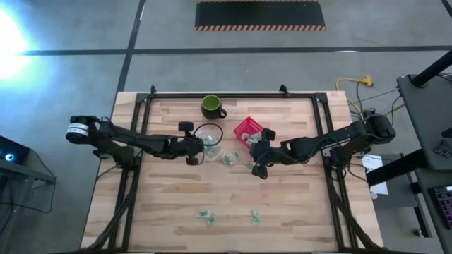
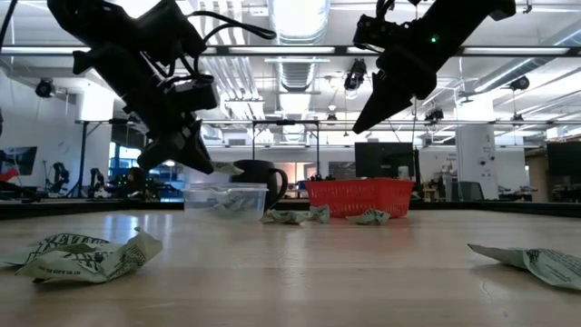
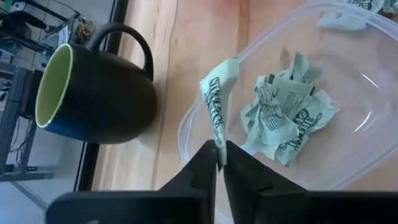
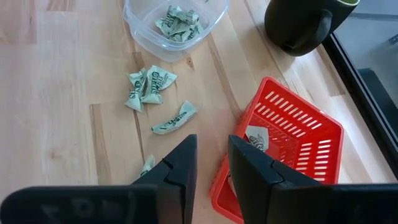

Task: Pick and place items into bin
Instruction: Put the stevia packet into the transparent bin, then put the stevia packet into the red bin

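Observation:
The items are small pale green-and-white crumpled wrappers. Several lie in a clear plastic container, some in the red basket. Others lie on the table: a group between the grippers and some near the near edge. My left gripper is over the container's rim, shut on one wrapper. My right gripper hangs only slightly open above the table beside the basket, touching nothing. My left gripper pinches one wrapper by its end between the two fingertips. The fingers slant down from the table's left side. The wrapper is lifted clear and sticks out past the fingertips, over the container's rim on the mug side.
A dark green mug stands just beyond the container, toward the far edge. The red basket sits to the right of the container. Black frame rails run along the table's left, right and far sides.

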`<state>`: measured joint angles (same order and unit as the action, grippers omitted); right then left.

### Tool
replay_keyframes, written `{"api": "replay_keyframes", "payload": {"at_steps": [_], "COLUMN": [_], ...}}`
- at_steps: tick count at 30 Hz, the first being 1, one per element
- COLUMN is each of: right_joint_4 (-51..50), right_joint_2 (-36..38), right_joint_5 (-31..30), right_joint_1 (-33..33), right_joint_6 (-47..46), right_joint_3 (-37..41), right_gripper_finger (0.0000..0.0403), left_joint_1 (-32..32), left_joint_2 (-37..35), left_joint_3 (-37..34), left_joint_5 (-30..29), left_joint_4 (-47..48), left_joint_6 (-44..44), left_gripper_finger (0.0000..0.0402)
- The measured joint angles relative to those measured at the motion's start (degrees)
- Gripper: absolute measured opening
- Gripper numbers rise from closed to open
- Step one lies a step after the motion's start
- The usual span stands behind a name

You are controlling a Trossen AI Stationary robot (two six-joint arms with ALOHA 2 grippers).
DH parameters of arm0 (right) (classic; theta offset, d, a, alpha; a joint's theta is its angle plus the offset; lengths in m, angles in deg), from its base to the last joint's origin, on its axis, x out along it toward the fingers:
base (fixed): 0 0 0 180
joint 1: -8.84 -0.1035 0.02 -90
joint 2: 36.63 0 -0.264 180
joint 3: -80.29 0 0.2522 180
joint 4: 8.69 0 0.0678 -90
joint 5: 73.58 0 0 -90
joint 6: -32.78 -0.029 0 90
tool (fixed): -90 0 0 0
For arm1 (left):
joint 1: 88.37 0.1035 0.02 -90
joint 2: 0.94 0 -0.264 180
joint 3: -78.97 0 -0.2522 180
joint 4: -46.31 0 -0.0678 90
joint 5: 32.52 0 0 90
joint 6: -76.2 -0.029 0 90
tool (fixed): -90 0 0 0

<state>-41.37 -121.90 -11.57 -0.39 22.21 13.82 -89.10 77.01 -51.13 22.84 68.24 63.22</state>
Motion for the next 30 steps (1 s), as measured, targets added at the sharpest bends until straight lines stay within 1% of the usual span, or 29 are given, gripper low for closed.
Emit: {"api": "replay_keyframes", "payload": {"at_steps": [7,10,12,17,22,24,30], "right_joint_4": [-0.07,-0.09,-0.07,0.54,4.02,5.64,5.56], "right_joint_2": [0.0,0.0,0.0,0.0,-0.02,-0.57,-5.46], "right_joint_5": [0.0,0.07,1.55,8.54,15.18,16.48,16.52], "right_joint_1": [0.0,0.0,0.0,-0.04,-0.71,-1.73,-5.54], "right_joint_6": [0.02,0.02,0.08,0.92,1.66,2.11,2.83], "right_joint_3": [0.0,0.0,0.0,0.0,0.15,0.43,0.78], "right_gripper_finger": [0.0072,0.0074,0.0077,0.0084,0.0086,0.0086,0.0088], "left_joint_1": [-0.02,-0.02,-0.02,-0.32,-2.83,-4.54,-9.78], "left_joint_2": [0.0,0.0,0.0,-0.79,-3.65,-5.62,-11.81], "left_joint_3": [0.0,0.0,0.0,0.0,0.0,0.0,0.0], "left_joint_5": [0.14,0.16,0.16,0.21,0.21,0.21,0.14], "left_joint_4": [0.03,0.04,0.04,0.61,2.05,2.32,5.15], "left_joint_6": [0.2,0.46,0.5,0.63,0.7,0.71,2.24], "left_gripper_finger": [0.0078,0.0097,0.0104,0.011,0.011,0.011,0.0109]}}
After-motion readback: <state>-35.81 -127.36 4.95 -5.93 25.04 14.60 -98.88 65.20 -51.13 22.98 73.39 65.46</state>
